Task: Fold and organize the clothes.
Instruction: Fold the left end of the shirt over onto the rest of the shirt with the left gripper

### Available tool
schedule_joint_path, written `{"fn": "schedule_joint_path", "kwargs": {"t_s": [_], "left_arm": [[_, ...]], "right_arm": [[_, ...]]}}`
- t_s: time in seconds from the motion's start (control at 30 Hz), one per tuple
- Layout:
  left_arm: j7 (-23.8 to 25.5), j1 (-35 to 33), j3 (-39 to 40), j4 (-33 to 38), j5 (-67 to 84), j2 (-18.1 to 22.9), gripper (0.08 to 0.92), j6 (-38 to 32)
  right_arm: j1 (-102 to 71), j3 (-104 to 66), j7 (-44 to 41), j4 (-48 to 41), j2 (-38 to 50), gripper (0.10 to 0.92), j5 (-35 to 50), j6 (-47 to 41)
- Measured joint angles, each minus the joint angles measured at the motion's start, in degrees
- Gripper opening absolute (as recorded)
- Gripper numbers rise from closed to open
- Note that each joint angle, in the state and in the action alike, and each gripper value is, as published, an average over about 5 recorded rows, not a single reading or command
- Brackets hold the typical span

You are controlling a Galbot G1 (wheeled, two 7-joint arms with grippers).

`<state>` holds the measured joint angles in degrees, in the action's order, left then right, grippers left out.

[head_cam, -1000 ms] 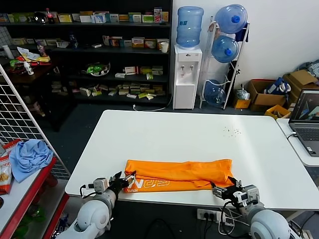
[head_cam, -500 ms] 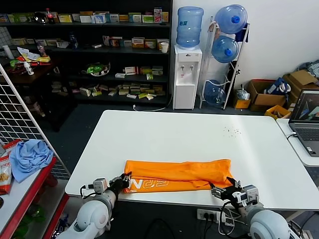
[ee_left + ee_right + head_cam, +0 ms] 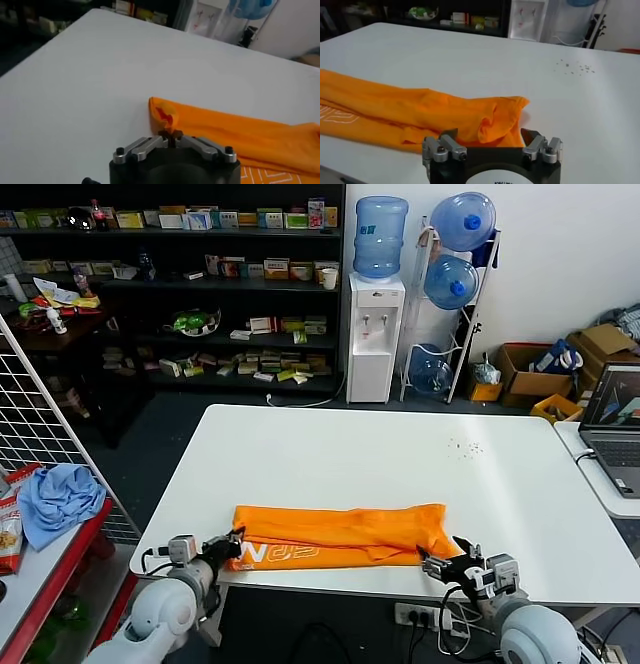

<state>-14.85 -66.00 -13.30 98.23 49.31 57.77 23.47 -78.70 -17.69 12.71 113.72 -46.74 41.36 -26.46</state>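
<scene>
The left gripper pinches the orange T-shirt by the desk's near edge, the right gripper gapes, holding nothing.

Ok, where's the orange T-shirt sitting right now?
In the head view the orange T-shirt lies along the white table's near edge, left gripper pinching its left end, open right gripper at its right end.

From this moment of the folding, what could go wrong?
1. The left tool is shut on only a small pinch at the corner of the orange T-shirt; the thin fabric may slip out when pulled.
2. The right tool is open at the other end, holding nothing, so a pull from one side may drag the whole shirt.
3. The shirt lies near the table front edge and might slide off.
</scene>
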Motion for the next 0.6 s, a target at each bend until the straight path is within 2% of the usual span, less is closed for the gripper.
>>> {"fn": "schedule_joint_path", "kwargs": {"t_s": [0.43, 0.6], "left_arm": [[-0.75, 2.36, -6.24, -4.93, -3.86, -8.39, 0.124, -1.95], [-1.4, 2.45, -6.94, -4.99, -4.12, -10.33, 0.124, -2.26]], "right_arm": [[0.25, 0.15, 0.41, 0.13, -0.25, 0.823, -1.58, 1.54], [0.04, 0.17, 0.49, 0.05, -0.71, 0.823, -2.37, 2.04]]}}
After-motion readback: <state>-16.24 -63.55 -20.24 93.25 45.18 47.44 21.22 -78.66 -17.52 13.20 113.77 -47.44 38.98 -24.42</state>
